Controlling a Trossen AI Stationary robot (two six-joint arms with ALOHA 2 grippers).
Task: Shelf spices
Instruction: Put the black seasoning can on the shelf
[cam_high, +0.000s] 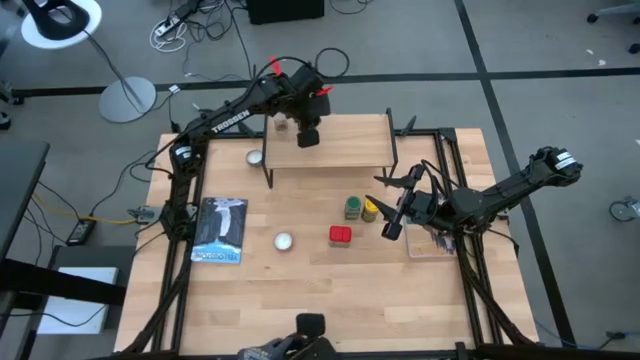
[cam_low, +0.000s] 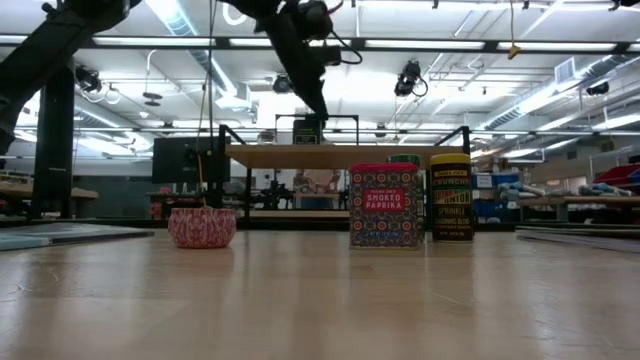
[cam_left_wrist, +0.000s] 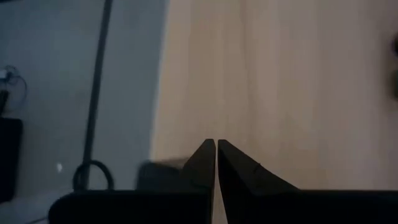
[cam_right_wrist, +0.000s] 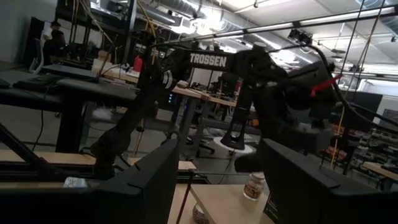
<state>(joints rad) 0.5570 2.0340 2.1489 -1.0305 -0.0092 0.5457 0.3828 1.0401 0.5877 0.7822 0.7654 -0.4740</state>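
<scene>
The shelf (cam_high: 330, 145) stands at the far middle of the table. The left gripper (cam_high: 308, 136) hangs over the shelf's left part, fingers pressed together and empty. A small brownish jar (cam_high: 283, 124) sits on the shelf's far left corner, just beside that gripper. In front of the shelf stand the green-capped jar (cam_high: 353, 208), yellow jar (cam_high: 370, 210) and red tin (cam_high: 340, 236). The right gripper (cam_high: 391, 229) hovers beside the yellow jar, fingers apart, apparently holding nothing.

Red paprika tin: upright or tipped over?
Upright. In the low view the red paprika tin stands on its base on the table, label reading level, beside the yellow jar.
</scene>
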